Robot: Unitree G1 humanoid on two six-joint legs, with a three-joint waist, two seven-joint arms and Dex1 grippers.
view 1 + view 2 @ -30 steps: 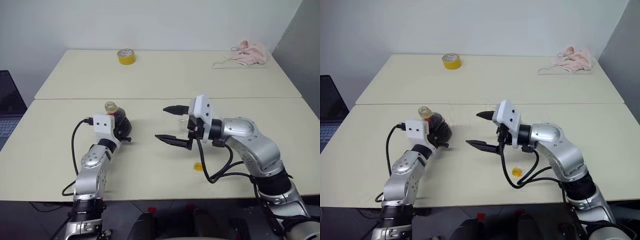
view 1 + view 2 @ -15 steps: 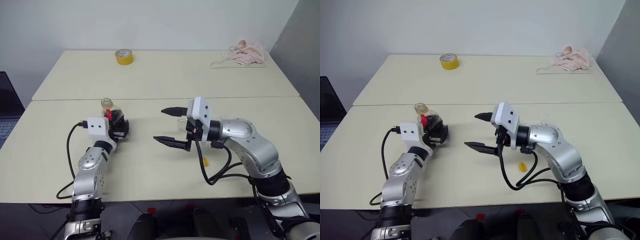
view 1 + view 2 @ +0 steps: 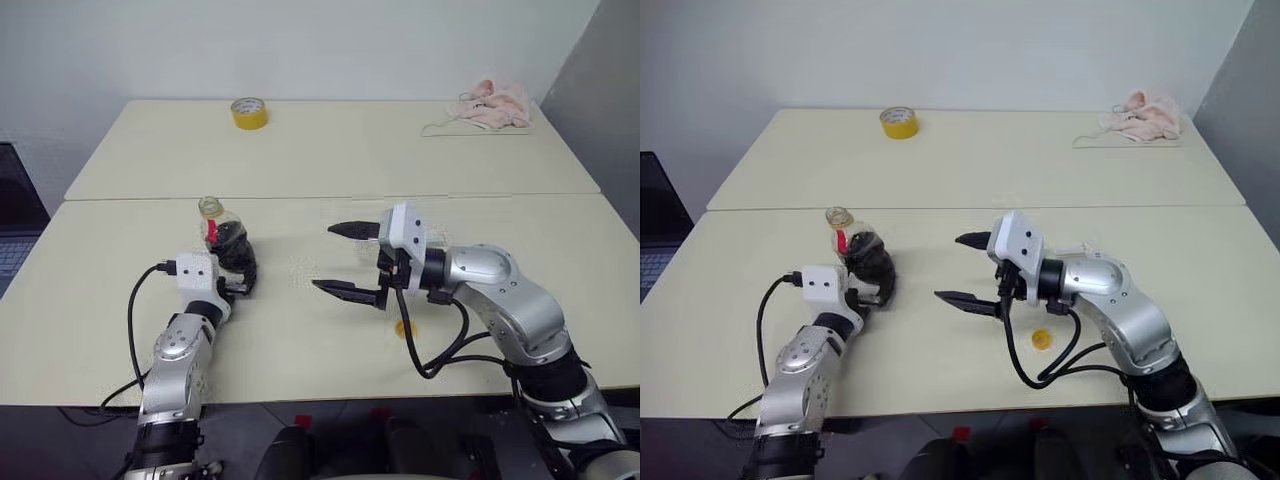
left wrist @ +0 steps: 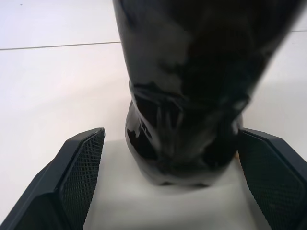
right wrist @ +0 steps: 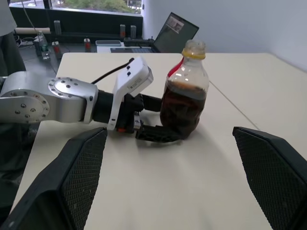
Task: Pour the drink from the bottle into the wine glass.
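Two pale cream benches [image 3: 330, 150] stand end to end before a plain white wall, the seam between them crossing the scene. On the near bench the small squat clear plastic bottle [image 3: 226, 243] stands upright, without its cap, its round body about half full of the dark reddish-brown drink [image 5: 181, 108] under a red neck label. The left end effector [image 3: 238, 285] sits low at the bottle's base with its black fingers [image 4: 79, 165] spread on either side of it, apart from the plastic. The right end effector [image 3: 342, 259] hovers just right of the bottle, pointing toward it, fingers spread wide and holding nothing. A small yellow screw cap [image 3: 1040, 339] lies on the bench beneath the right arm. On the far bench sit a yellow tape roll [image 3: 249, 112] and a crumpled pink cloth [image 3: 490, 104].
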